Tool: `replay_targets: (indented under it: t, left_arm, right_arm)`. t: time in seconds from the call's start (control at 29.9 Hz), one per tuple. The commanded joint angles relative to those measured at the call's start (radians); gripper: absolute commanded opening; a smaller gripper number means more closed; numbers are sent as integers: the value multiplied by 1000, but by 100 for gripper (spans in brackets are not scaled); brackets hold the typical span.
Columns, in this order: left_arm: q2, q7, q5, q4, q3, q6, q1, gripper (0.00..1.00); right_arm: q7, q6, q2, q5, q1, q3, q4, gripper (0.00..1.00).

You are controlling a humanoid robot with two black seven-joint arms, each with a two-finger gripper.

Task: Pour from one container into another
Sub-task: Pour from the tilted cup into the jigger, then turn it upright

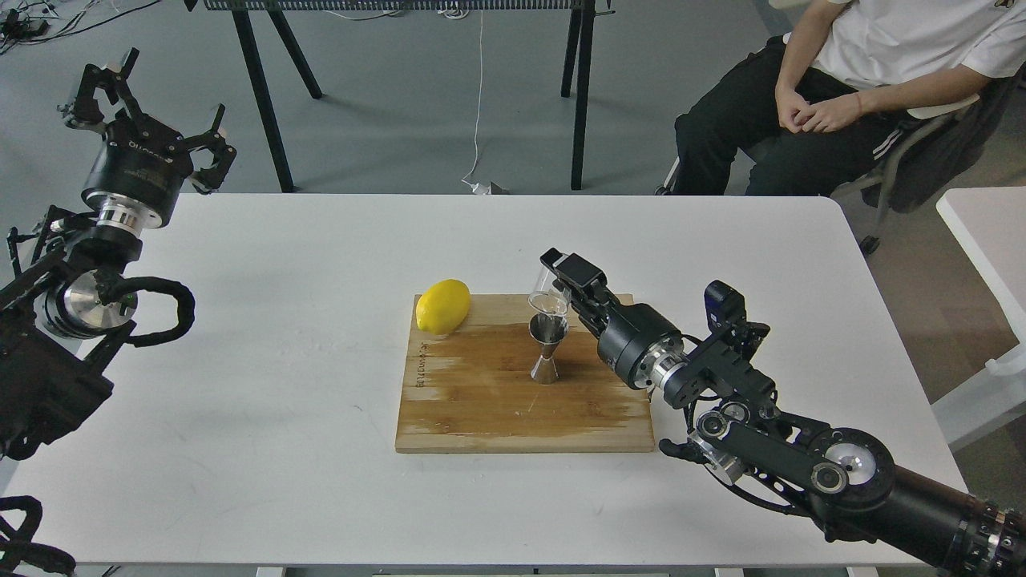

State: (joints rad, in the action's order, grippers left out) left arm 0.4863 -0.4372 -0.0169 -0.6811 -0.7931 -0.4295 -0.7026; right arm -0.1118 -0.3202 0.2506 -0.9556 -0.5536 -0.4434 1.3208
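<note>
The steel jigger (547, 350) stands upright near the middle of the wooden cutting board (481, 401). Directly over its mouth hangs the clear glass cup (547, 293), tipped steeply with its mouth facing down toward the jigger. My right gripper (561, 280) is shut on the cup, reaching in from the right. My left gripper (140, 100) is raised at the far left, off the table's back corner, its fingers spread open and holding nothing.
A yellow lemon (442, 305) lies on the board's back left corner. The white table (240, 361) carries the board. A seated person (842, 88) is behind the table at the back right; black trestle legs (581, 96) stand behind the table.
</note>
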Motion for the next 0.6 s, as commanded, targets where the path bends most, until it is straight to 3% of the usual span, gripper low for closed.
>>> replay_targets:
  t: [0.0, 0.2, 0.57]
  left_arm:
    - [1, 0, 0, 0, 0, 0, 0, 100]
    - [1, 0, 0, 0, 0, 0, 2, 100]
    - [1, 0, 0, 0, 0, 0, 2, 100]
  right_arm:
    - [-12, 0, 6, -3, 1, 2, 0, 31]
    - [-32, 0, 27, -43, 0, 34, 1, 31]
    - [-120, -19, 38, -127, 3, 61, -17, 31]
